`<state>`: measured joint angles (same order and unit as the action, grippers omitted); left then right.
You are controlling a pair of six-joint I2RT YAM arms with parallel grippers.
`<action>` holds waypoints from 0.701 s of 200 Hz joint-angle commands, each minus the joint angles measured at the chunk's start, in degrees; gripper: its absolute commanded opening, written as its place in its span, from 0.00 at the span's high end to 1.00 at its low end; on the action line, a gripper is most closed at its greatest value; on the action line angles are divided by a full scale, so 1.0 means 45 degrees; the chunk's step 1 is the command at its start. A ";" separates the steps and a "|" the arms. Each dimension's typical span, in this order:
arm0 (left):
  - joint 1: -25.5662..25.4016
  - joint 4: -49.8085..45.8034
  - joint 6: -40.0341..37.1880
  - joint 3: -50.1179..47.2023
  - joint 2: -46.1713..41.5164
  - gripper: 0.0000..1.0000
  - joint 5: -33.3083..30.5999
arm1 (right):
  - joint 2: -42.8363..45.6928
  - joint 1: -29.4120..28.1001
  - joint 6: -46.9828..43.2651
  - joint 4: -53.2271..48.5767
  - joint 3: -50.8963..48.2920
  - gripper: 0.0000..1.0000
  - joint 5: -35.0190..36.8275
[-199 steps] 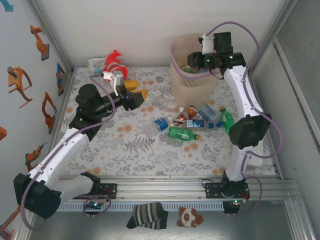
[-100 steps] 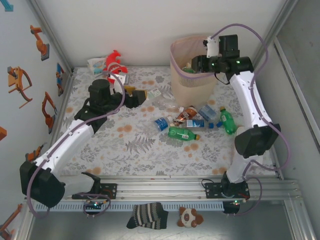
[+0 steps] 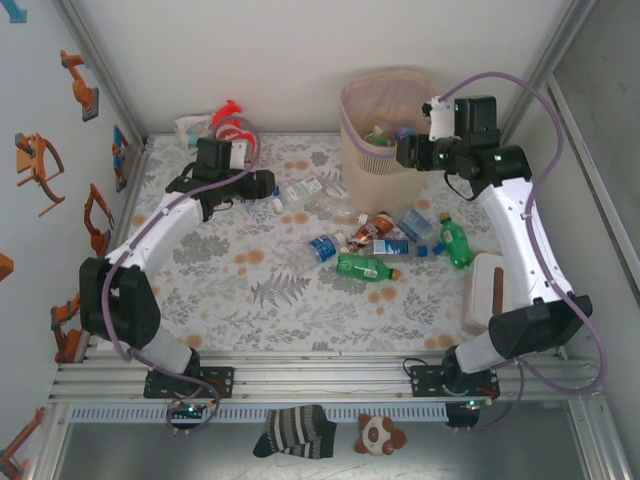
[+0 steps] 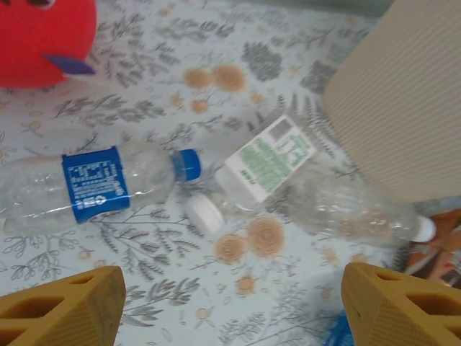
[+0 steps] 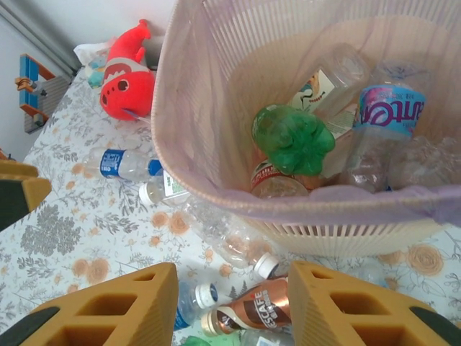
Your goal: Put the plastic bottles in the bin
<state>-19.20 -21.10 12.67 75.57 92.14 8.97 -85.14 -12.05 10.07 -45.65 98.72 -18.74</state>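
- Probably a robotics lab test cell, though little beyond the enclosure is visible.
- White wall panels (image 3: 280,50) and aluminium rails (image 3: 330,372) box in a floral-clothed table (image 3: 290,300).
- The left arm (image 3: 165,220) and right arm (image 3: 520,225) are bolted to the front rail.

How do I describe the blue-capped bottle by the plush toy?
From the tall beige bin, go left across the table to the red plush toy. The bottle lies on its side nearest that toy. It is clear with a blue label and cap; its neighbour's label is white-green, its cap white.
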 commanded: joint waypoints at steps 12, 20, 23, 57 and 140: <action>0.0328 -0.1960 -0.3004 0.1644 0.1700 0.22 0.1141 | 0.0933 0.0074 -0.0085 -0.0134 -0.0606 0.56 0.0495; 0.0404 -0.2464 -0.3619 0.2178 0.2242 0.22 0.1093 | 0.1055 0.0071 -0.0063 -0.0141 -0.0773 0.56 0.0578; 0.0427 -0.2677 -0.3860 0.2375 0.2499 0.22 0.1041 | 0.1104 0.0063 -0.0068 -0.0138 -0.0817 0.56 0.0572; 0.0458 -0.3378 -0.5737 0.3853 0.4428 0.20 -0.0553 | 0.1337 0.0062 0.0028 -0.0149 -0.1204 0.56 0.0455; 0.1067 -0.3497 -0.7610 0.6298 0.6963 0.05 -0.0508 | 0.2243 0.0062 0.0009 -0.0335 -0.1829 0.56 0.0777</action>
<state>-15.92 -35.42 -18.28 100.31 121.97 4.99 -77.30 -12.05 10.04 -46.63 91.31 -16.56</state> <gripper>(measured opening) 0.949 0.436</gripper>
